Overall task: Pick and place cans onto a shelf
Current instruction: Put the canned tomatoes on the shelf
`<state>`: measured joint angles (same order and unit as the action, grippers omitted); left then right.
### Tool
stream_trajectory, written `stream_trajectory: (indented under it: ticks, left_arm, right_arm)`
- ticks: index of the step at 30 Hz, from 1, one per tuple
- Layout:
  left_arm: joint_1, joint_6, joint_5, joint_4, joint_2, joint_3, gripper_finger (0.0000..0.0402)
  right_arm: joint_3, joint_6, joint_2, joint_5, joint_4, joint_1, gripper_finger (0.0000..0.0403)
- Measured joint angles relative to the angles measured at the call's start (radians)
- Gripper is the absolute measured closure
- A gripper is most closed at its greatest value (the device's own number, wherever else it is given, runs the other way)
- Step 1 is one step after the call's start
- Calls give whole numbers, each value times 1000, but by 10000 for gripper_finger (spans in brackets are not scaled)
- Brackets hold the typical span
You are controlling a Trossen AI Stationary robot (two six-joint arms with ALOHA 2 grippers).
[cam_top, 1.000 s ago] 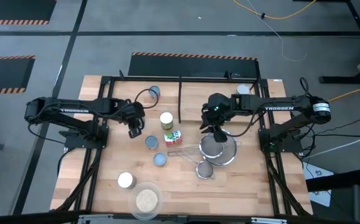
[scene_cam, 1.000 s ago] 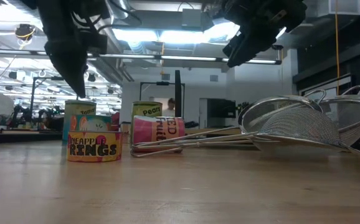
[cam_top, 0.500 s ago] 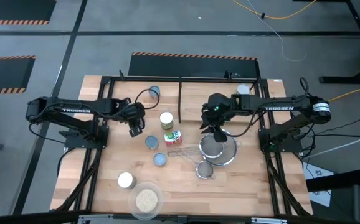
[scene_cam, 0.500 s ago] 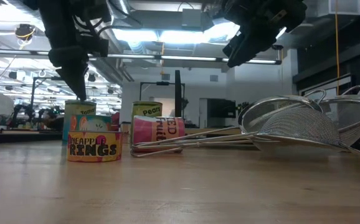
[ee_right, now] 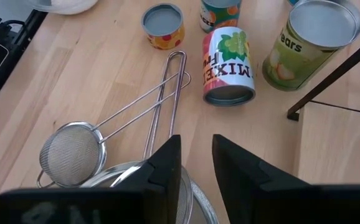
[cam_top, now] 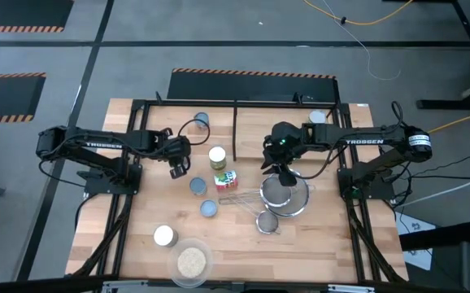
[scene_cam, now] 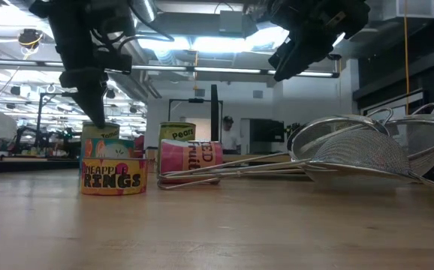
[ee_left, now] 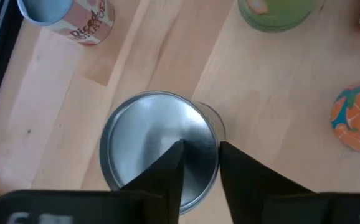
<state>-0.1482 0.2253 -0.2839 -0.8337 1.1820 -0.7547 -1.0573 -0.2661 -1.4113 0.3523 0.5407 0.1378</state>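
Note:
My left gripper points down with its fingers close together, right over a silver-topped can, which the gripper hides in the high view. In the low view its tips stand at that can's top. A cream-topped can, a lying green-red-white can and two short silver-blue cans stand near it. Two more cans stand at the back, one of them on the shelf. My right gripper, fingers close together, hangs above the strainers. My left gripper comes from above, pointing down, with its fingertips over the near part of the can's silver top. I cannot tell whether they touch it. The can stands upright on the table.
A cream-topped can and a clear dish of beige grains sit near the front edge. Three wire strainers lie right of the cans, handles toward the lying can. A black upright rail stands at the shelf's left end. A person shows far behind.
My left gripper has come down a little toward the silver-topped can and shifted slightly toward the table's right edge. The cans and my right gripper have stayed where they were.

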Motion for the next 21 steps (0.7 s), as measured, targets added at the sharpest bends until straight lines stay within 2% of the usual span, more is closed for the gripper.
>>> stream_trajectory:
  ticks: [7, 13, 21]
  left_arm:
    - [1, 0, 12, 2, -3, 1, 394]
    - [0, 0, 15, -5, -5, -9, 399]
    - [0, -53, 56, -19, -3, -107, 400]
  right_arm:
    - [0, 0, 0, 0, 0, 0, 307]
    - [0, 0, 0, 0, 0, 0, 307]
    - [0, -2, 0, 0, -1, 0, 307]
